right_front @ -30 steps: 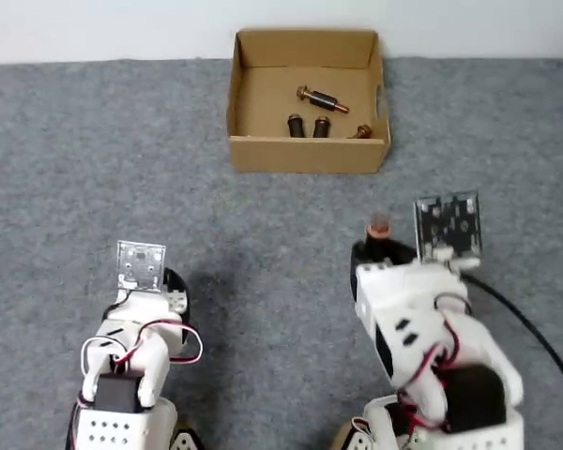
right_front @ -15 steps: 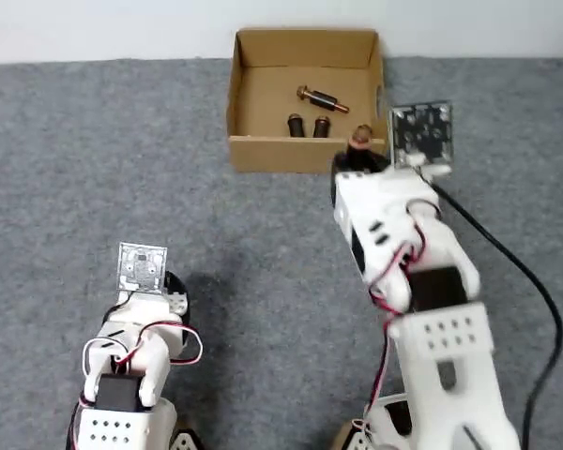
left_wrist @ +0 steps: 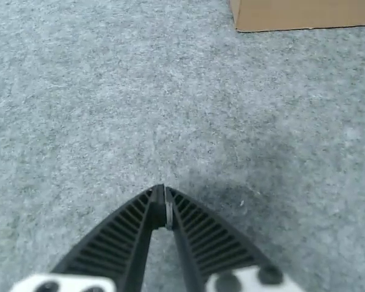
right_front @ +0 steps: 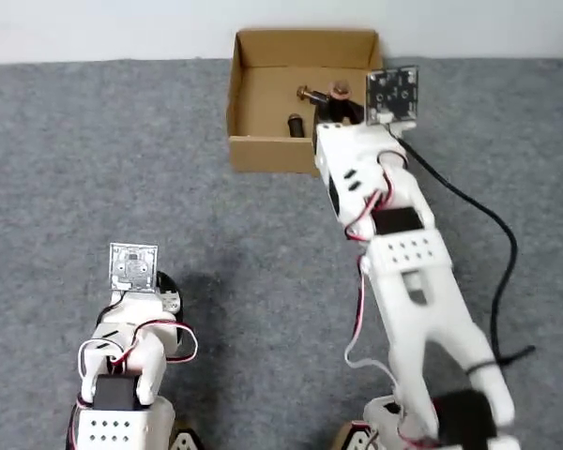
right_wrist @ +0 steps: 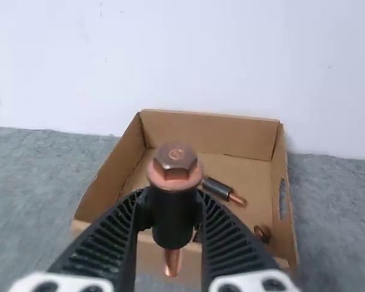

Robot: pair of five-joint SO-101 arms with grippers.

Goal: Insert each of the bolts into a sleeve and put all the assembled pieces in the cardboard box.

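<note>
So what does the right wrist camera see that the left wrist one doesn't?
Right wrist view: the right gripper shut on an upright piece, a bolt in a sleeve with its copper head up. It also sees inside the box, where a second piece lies, and a white wall behind. Left wrist view: the left gripper, shut and empty, above the carpet. Shared: the grey carpet and the box, though the left view catches just a corner of it.
</note>
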